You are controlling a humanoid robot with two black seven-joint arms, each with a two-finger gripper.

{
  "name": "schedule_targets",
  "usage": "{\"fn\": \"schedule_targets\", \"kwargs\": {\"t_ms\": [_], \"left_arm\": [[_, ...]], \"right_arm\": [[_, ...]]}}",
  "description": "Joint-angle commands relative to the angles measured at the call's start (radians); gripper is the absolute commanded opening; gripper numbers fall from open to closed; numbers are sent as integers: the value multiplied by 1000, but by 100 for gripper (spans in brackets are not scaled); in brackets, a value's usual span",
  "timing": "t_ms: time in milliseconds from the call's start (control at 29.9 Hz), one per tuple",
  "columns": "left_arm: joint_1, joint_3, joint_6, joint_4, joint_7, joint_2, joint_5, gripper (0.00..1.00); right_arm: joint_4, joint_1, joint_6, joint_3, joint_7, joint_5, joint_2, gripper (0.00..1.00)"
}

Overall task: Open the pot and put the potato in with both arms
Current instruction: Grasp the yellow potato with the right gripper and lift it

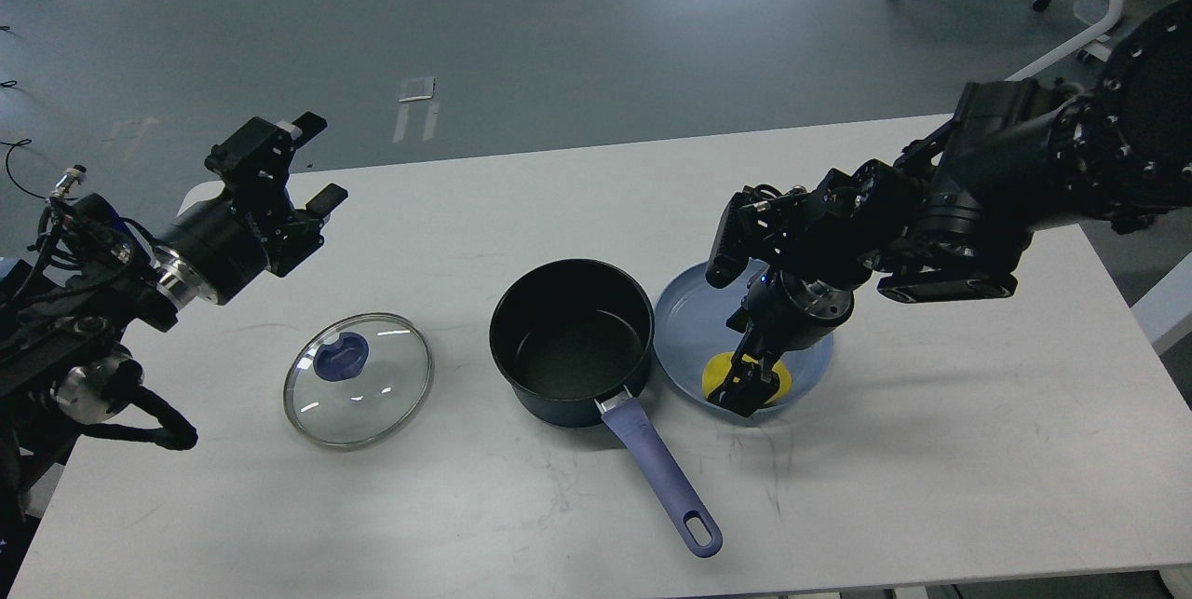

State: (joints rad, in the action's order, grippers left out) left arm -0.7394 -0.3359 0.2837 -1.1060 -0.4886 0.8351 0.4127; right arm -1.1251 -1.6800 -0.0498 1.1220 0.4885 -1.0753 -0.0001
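Head view: I see the white table from above.
Pot: uncovered, mid-table, handle toward me.
Lid: flat on the table, left of the pot.
Potato: on the blue plate, right of the pot.
Right gripper: down on the potato, fingers astride it; I cannot tell whether they grip.
Left gripper: raised at the table's far-left edge, fingers spread, holding nothing.

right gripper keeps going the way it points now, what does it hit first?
The potato: the right gripper points down at it on the plate, fingers already at it. Contact is unclear from this view.
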Motion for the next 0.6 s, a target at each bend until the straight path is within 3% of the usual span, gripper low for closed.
{"fn": "schedule_targets", "kwargs": {"t_ms": [0,401,568], "left_arm": [[2,0,0,0,0,-1,0,98],[3,0,5,0,0,6,-2,98],[3,0,5,0,0,5,-2,98]], "right_arm": [[-1,2,1,4,0,0,0,100],[-2,20,1,30,0,2,0,96],[-7,20,2,33,0,0,0,76]]}}
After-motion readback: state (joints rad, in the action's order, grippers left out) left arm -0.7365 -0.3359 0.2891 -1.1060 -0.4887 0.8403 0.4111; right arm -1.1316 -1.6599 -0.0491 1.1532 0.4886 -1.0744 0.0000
